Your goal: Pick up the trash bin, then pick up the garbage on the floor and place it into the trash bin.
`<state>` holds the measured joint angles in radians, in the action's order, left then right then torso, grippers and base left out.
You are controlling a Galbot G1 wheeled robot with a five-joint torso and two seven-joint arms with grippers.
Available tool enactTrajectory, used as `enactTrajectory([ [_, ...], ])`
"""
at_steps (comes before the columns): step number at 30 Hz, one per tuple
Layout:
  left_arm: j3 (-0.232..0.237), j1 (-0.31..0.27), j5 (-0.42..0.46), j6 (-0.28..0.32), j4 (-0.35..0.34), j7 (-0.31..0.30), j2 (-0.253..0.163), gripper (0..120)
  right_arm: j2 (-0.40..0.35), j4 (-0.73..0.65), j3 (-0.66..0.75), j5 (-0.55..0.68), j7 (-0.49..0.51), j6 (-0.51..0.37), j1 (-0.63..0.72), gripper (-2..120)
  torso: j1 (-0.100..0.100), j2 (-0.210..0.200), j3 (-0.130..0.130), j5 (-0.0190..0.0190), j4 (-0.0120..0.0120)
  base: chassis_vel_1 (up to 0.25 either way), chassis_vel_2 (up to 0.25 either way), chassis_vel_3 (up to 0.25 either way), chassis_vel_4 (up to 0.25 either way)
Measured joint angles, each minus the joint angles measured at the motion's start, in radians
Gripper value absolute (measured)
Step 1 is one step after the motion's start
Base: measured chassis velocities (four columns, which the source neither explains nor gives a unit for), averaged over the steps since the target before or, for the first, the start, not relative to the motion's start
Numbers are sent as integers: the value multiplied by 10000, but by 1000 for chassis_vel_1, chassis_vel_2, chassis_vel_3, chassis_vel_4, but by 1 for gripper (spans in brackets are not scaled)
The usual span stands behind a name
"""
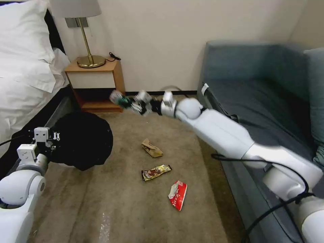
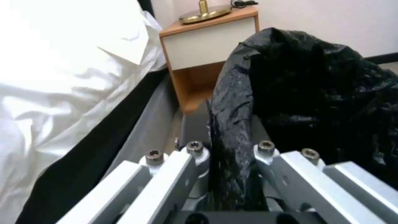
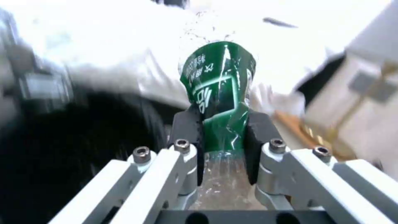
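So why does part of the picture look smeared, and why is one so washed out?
Head view: the right claw and its green-labelled bottle are streaked with motion blur, while the floor litter is crisp. Right wrist view: the bottle is sharp, the background smeared and overexposed. Left wrist view: sharp, bedding glaring white.

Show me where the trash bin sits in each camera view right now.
Head view: trash bin at lower left, held by the left hand.
Left wrist view: its black bag rim pinched between the fingers.
Right wrist view: dark mass beside the bottle.
Shared landmark: nightstand.
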<state>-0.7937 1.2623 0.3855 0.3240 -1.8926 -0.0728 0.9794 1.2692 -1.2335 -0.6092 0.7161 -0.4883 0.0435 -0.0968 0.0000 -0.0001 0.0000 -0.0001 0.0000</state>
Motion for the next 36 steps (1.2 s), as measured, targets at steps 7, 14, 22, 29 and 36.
enactTrajectory([
  [7, 373, -282, 401, -197, -14, -80, 144, 7, 1022, -117, -466, 1187, 739, -514, -1146, 16, 0, 1, 0, -2, 1, 0, 0, 0, 0],
  [14, 465, -368, 526, -322, -30, -72, 222, 7, 2096, 805, -863, 972, 1153, -465, -608, 16, 0, 0, 0, -3, 1, 0, 0, 0, 0],
  [22, 113, -213, 610, -499, -68, 107, 165, 7, 2661, 1151, -1482, 456, 2068, -231, 984, 16, 0, 1, 0, -1, 1, 0, 0, 0, 0],
  [29, 134, -337, 705, -635, 96, 272, 152, 7, 2734, 1148, -1737, 64, 2657, -118, 1576, 16, 0, 1, 0, 1, -1, 0, 0, 0, 0],
  [36, 282, -443, 709, -669, 257, 323, 191, 7, 2697, 1047, -1827, -66, 3123, -181, 1656, 41, 0, 1, 0, 1, -1, 0, 0, 0, 0],
])
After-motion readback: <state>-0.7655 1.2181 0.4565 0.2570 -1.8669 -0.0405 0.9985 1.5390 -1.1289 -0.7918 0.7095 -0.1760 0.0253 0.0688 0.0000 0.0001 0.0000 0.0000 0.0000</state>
